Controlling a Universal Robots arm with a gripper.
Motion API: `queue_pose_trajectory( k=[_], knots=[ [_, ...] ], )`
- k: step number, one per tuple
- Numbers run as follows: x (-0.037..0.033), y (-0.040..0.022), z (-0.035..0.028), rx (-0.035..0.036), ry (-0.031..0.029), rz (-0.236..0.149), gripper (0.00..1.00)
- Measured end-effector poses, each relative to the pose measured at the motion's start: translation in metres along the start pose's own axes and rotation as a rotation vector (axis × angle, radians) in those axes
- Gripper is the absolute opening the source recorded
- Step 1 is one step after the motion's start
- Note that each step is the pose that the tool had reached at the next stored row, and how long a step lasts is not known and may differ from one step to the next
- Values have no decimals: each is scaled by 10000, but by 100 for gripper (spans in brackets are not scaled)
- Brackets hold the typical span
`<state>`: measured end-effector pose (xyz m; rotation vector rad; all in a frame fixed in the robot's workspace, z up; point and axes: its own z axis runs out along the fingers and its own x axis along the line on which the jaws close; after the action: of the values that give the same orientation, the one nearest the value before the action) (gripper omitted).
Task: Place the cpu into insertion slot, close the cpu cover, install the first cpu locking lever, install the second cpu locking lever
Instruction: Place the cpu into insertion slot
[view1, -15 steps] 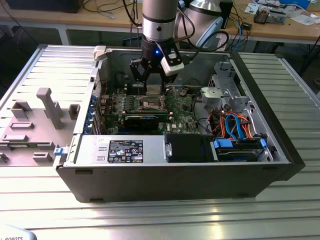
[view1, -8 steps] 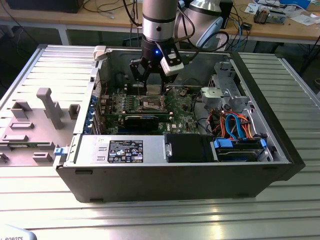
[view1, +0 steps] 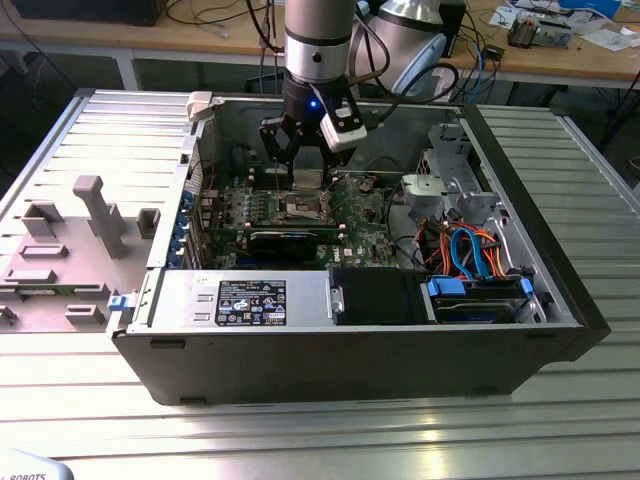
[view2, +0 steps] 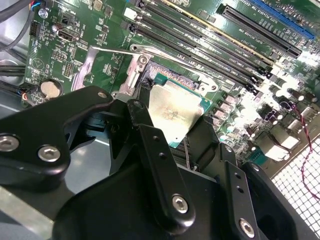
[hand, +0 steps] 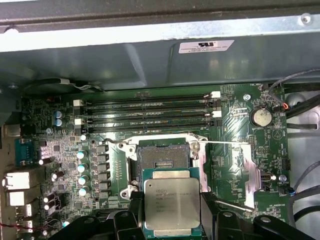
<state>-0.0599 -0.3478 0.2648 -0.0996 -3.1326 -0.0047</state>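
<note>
Exterior view: the end effector (view1: 300, 178) hangs inside the open computer case (view1: 350, 345), low over the green motherboard (view1: 365, 215). The insertion slot (view1: 300, 207) lies close by, at six o'clock of it.

Second wrist view: black fingers (view2: 137, 117) are clamped on two opposite edges of the cpu (view2: 175, 112), silver face up. The cpu cover (view2: 87, 65) stands swung open beside the slot.

First wrist view: the slot (hand: 164, 159) is bare, its dark recess uncovered. The held cpu (hand: 172, 202) overlaps the slot's nearer edge and looks not yet centred, its slightly longer axis pointing into the recess.
</note>
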Motion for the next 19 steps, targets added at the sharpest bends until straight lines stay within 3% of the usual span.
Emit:
queue_pose_trajectory(
  k=[19],
  knots=[
    [0, 0, 0, -3, -1, 386, 55]
  ],
)
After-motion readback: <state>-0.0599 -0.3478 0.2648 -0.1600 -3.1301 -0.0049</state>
